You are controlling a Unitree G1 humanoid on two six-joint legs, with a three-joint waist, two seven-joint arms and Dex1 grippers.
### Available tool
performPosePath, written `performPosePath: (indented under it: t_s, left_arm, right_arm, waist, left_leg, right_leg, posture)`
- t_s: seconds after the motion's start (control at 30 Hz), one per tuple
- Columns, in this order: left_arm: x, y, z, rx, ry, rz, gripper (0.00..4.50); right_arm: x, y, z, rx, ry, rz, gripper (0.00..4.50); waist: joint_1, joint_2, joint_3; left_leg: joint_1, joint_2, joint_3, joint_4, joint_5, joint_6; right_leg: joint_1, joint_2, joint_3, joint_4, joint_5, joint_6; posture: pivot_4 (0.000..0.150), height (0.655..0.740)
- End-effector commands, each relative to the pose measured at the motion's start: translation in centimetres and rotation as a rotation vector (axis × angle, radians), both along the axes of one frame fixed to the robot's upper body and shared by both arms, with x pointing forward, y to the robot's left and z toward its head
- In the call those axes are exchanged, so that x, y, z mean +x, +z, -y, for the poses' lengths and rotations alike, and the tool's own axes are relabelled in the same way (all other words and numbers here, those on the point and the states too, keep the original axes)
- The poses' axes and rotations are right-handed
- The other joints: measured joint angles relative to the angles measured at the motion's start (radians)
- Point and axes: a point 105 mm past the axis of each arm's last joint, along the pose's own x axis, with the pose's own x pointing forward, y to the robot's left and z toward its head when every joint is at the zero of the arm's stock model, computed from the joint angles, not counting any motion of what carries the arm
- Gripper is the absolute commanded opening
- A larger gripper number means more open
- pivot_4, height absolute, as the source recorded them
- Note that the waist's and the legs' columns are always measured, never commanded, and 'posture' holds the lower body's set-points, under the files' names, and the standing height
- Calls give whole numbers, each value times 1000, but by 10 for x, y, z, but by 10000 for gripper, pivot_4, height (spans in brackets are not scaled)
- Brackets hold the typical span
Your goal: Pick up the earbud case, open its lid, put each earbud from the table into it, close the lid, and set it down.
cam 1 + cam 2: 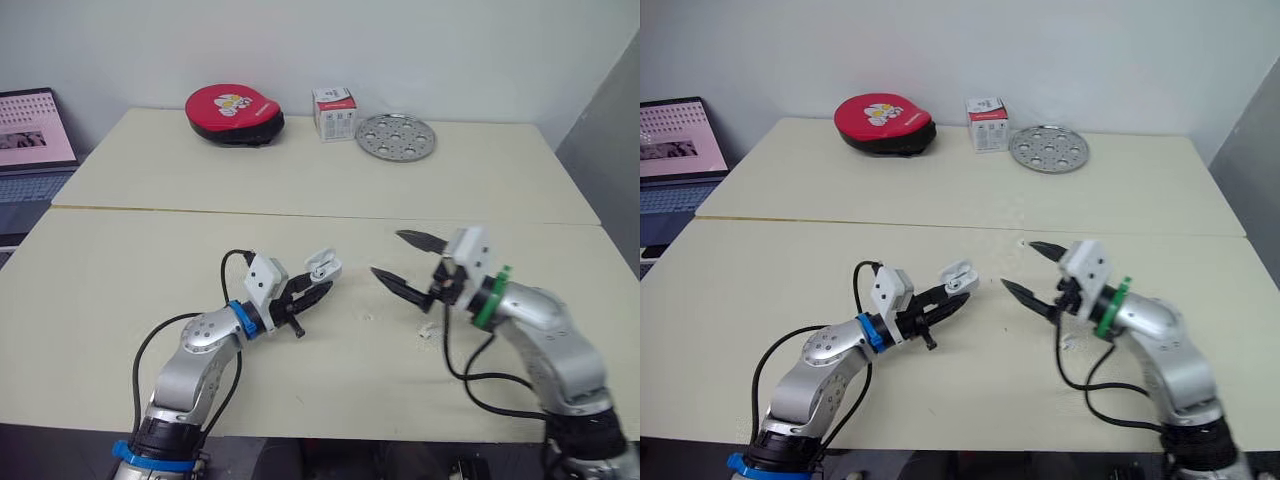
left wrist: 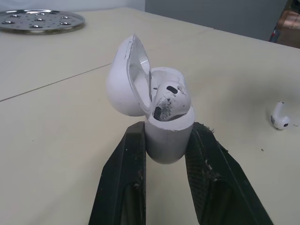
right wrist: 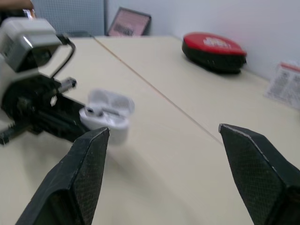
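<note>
My left gripper (image 1: 318,286) is shut on the base of the white earbud case (image 1: 323,266), holding it just above the table near the middle. The case's lid (image 2: 125,77) stands open. One white earbud (image 2: 171,98) sits in the case, smudged dark. A second earbud (image 2: 281,117) lies loose on the table, a small white shape (image 1: 427,328) just below my right gripper. My right gripper (image 1: 390,255) hangs wide open to the right of the case, pointing at it, with nothing between its fingers (image 3: 89,173).
At the far edge of the table lie a red round pouch (image 1: 234,113), a small white box (image 1: 334,113) and a perforated metal plate (image 1: 396,136). A laptop (image 1: 32,140) stands off the table's left side. A seam (image 1: 300,212) runs across the tabletop.
</note>
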Motion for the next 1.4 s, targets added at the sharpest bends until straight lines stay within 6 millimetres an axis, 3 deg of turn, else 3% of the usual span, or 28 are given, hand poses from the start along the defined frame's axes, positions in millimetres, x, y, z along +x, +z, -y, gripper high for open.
performPosePath:
  t_s: [0.03, 0.2, 0.3, 0.43, 0.57, 0.7, 1.07, 1.17, 1.4]
  left_arm:
    - [-1, 11, 0, -4, -6, 57, 7949]
    - [-2, 9, 2, 4, -22, 61, 7949]
    - [-2, 9, 3, 7, -30, 64, 7949]
    - [1, 9, 4, 8, -39, 65, 7949]
    - [3, 10, 5, 10, -48, 66, 7949]
    - [4, 10, 7, 7, -47, 70, 7949]
    - [-2, 9, 2, 7, -17, 67, 7949]
    - [-2, 9, 1, 8, -15, 66, 7949]
    - [-3, 10, 1, 8, -14, 65, 7949]
  right_arm:
    - [-10, 6, 17, -18, -8, -19, 45000]
    - [-24, -23, 47, -168, -74, -115, 45000]
    - [-36, -32, 49, -223, -27, -144, 45000]
    - [-44, -39, 50, -427, 142, -103, 45000]
    - [-33, -35, 46, -597, 319, -52, 45000]
    - [-21, -45, 40, -703, 431, -93, 45000]
    - [-7, -71, 27, -772, 591, -140, 45000]
    - [-1, -75, 28, -785, 595, -151, 38988]
    - [4, -84, 39, -846, 608, -189, 13545]
  waist:
    - [0, 0, 0]
    - [0, 0, 0]
    - [0, 0, 0]
    - [-4, 0, 0]
    - [-6, 0, 0]
    - [-2, 0, 0]
    - [0, 0, 0]
    - [0, 0, 0]
    - [0, 0, 0]
  left_leg:
    - [0, 0, 0, 0, 0, 0]
    - [0, 0, 1, -1, 0, 0]
    - [0, 0, 1, -1, 0, 0]
    - [2, 0, 2, 0, 0, 0]
    - [2, -1, 2, 0, 0, 0]
    - [2, 0, 1, 0, 0, 0]
    - [2, 0, 1, 1, 0, 0]
    - [2, 0, 1, 1, 0, 0]
    - [3, 0, 1, 1, 0, 0]
  right_leg:
    - [0, 0, 0, 0, 0, 0]
    - [0, 0, 1, -1, 0, 0]
    - [0, 0, 1, -1, 0, 0]
    - [1, 0, 2, -1, 0, 0]
    - [2, 0, 2, -1, 0, 0]
    - [1, 0, 1, -1, 0, 0]
    - [1, 0, 1, 0, 0, 0]
    - [1, 0, 1, 0, 0, 0]
    - [2, -1, 1, 0, 0, 0]
  posture:
    - [1500, 7400]
    - [1500, 7400]
    - [1500, 7400]
    - [1500, 7400]
    - [1500, 7400]
    - [1500, 7400]
    - [1500, 7400]
    - [1500, 7400]
    - [1500, 7400]
